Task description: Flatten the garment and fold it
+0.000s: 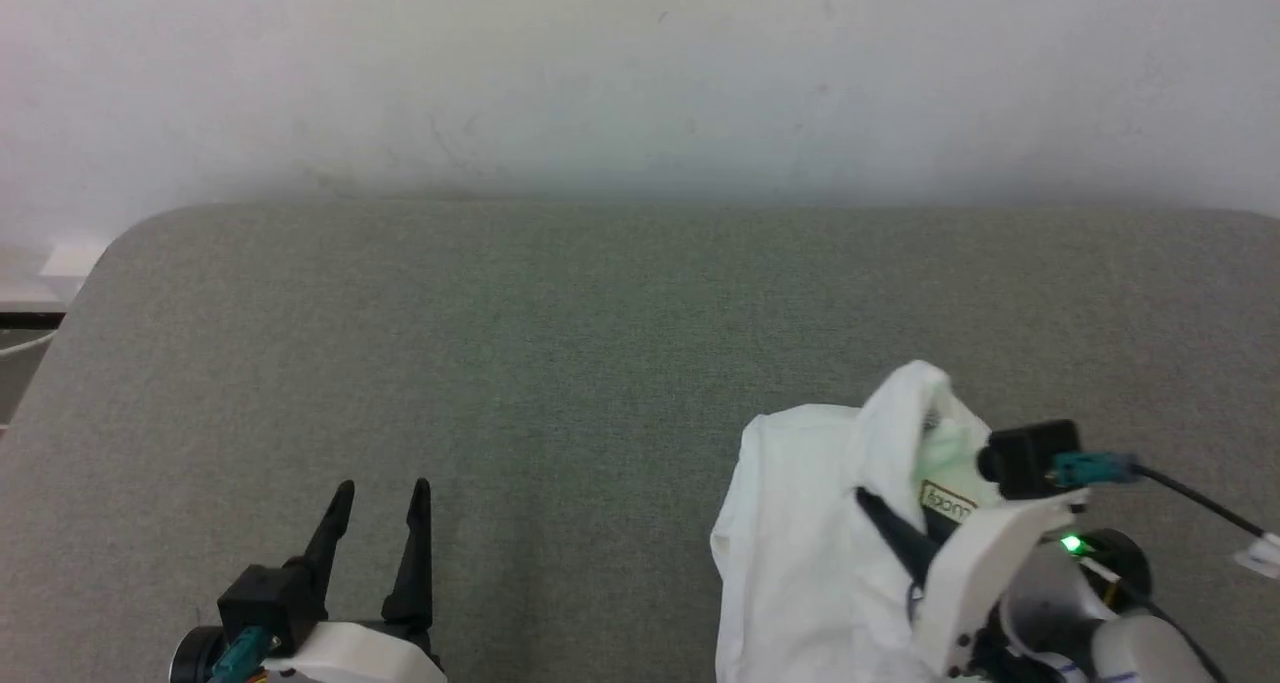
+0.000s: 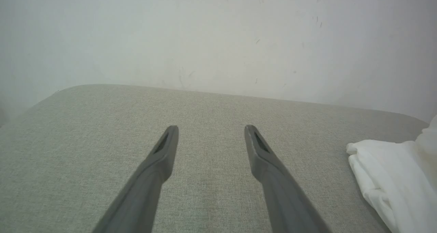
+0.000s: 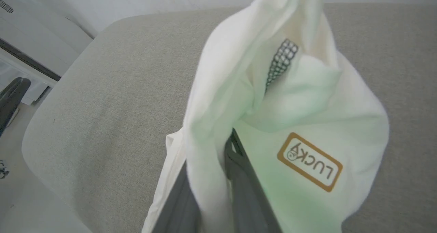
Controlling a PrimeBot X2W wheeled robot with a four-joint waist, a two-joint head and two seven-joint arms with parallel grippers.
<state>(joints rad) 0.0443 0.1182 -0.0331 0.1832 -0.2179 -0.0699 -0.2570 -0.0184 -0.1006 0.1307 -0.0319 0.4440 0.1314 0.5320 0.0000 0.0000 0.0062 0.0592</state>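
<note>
A: What is the biggest thing here?

B: A wide grey-green fabric-covered pad with rounded corners point(image 1: 560, 363). It runs up to a plain white wall point(image 1: 640, 63) at its far edge.

A: And where is the garment?

B: The thin white long-sleeved top point(image 1: 800, 543) sits bunched on the pad's near right part. One portion is lifted off the pad into a peak, and the rest lies crumpled on the pad below it.

A: What lifts it?

B: The right gripper point(image 3: 210, 164), above the pad's near right part. Its two long dark fingers are nearly together, with a fold of the white cloth pinched between them. The cloth drapes over one finger and partly hides it.

A: And the other arm?

B: The left gripper point(image 1: 383, 488) is over the pad's near left part, well apart from the top. Its fingers are spread wide with nothing between them, and bare pad shows in the gap.

A: Any small details?

B: A white rectangular label with an orange border point(image 3: 309, 162) reading "LUCKY" is on the inside of the lifted cloth. Above it is a short strip of dark grey stitching point(image 3: 281, 66).
</note>
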